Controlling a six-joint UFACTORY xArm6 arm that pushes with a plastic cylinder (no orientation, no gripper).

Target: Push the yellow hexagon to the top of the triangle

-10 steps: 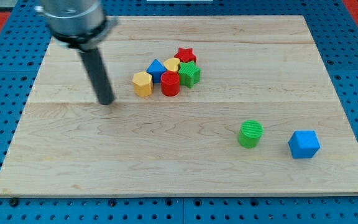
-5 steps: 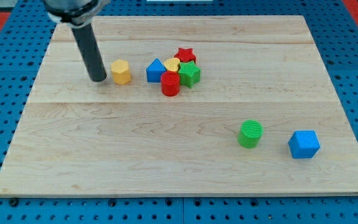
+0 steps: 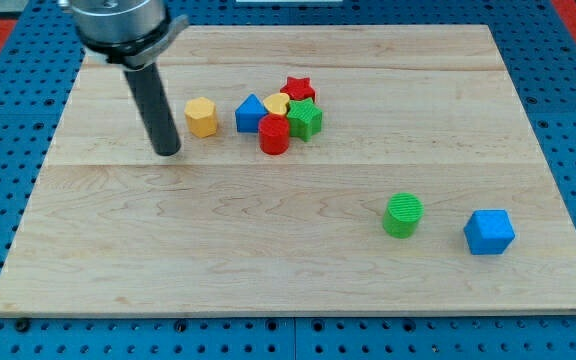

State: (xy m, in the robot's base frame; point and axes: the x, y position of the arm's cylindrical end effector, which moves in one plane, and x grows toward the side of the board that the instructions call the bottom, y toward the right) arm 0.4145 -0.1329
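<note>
The yellow hexagon lies on the wooden board, left of the blue triangle, with a small gap between them. My tip rests on the board below and to the left of the hexagon, apart from it. The triangle belongs to a tight cluster with a red cylinder, a yellow heart-like block, a red star and a green block.
A green cylinder and a blue cube-like block sit at the view's lower right. The board is surrounded by blue pegboard.
The hexagon went from beside the red cylinder up and left, then slightly right. My tip moved up beside the hexagon, then came back down and slightly right.
</note>
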